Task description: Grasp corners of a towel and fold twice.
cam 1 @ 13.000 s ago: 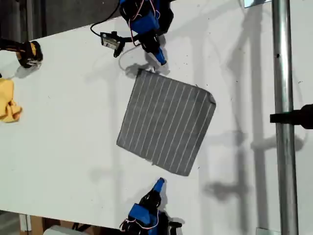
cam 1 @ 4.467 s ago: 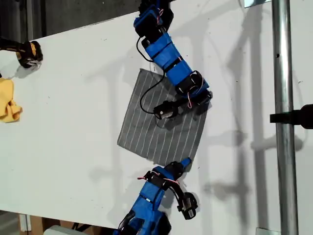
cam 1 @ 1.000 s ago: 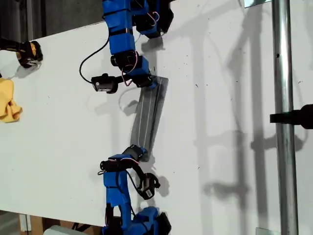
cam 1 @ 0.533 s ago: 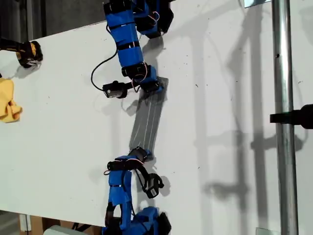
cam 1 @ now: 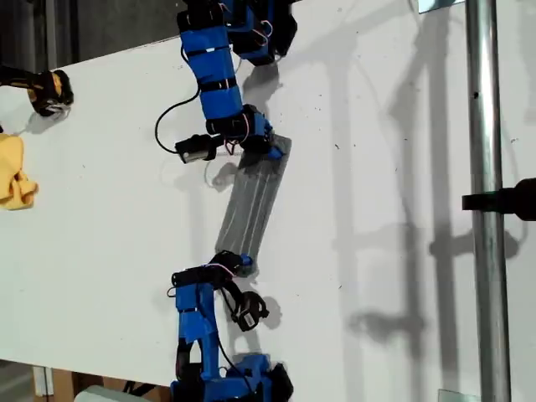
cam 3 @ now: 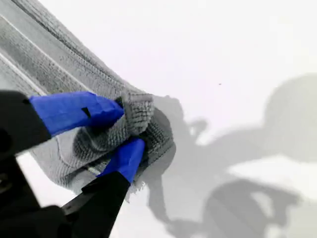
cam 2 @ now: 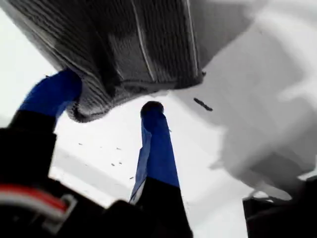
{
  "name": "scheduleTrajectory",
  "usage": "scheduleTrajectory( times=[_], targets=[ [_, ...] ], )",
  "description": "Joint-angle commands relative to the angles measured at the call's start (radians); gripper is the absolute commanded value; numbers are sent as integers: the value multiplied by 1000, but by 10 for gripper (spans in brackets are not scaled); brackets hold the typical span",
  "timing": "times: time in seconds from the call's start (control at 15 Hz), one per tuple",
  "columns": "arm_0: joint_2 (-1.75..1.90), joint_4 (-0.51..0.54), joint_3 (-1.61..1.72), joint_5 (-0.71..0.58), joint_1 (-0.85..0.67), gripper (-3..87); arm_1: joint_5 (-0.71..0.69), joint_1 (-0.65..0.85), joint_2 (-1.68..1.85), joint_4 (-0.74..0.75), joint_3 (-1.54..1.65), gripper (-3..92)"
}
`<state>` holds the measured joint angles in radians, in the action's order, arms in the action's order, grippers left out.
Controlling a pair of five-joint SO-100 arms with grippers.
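The grey white-striped towel (cam 1: 251,201) lies on the white table as a narrow folded strip. My second gripper (cam 1: 270,151) is at the strip's far end, coming in from the exterior view's left. In the second wrist view it (cam 3: 128,128) is shut on a bunched corner (cam 3: 141,111) of the towel (cam 3: 49,69). My first gripper (cam 1: 237,262) is at the strip's near end. In the first wrist view it (cam 2: 111,94) stands open, and the towel (cam 2: 138,44) end hangs over one fingertip (cam 2: 57,91). The other fingertip (cam 2: 152,111) is free.
A small yellow cloth (cam 1: 15,172) and a black-and-yellow object (cam 1: 50,92) sit at the exterior view's left edge. A metal pole (cam 1: 486,201) with a black clamp (cam 1: 507,199) runs down the exterior view's right side. The table's edge runs along the bottom.
The towel, spread flat earlier, is now a narrow folded strip. Over the last second the second gripper shifted slightly right with its corner, and the first arm swung slightly left.
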<state>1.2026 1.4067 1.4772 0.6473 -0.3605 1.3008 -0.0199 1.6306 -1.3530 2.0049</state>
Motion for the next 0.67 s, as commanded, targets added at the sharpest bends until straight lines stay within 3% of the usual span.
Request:
scheduleTrajectory(
  times=[0.0,0.13,0.33,0.47,0.6],
  targets=[
    [129,87,-25,25,48,134,9,-25,219,-98,-92,282],
    [282,167,-6,64,78,269,5,-25,403,-140,-118,307],
    [554,232,54,94,89,281,14,3,574,-250,-110,367],
    [744,189,232,144,80,272,37,34,787,-275,8,375],
    [953,61,494,215,86,264,115,31,1023,-285,181,374]
  ],
)
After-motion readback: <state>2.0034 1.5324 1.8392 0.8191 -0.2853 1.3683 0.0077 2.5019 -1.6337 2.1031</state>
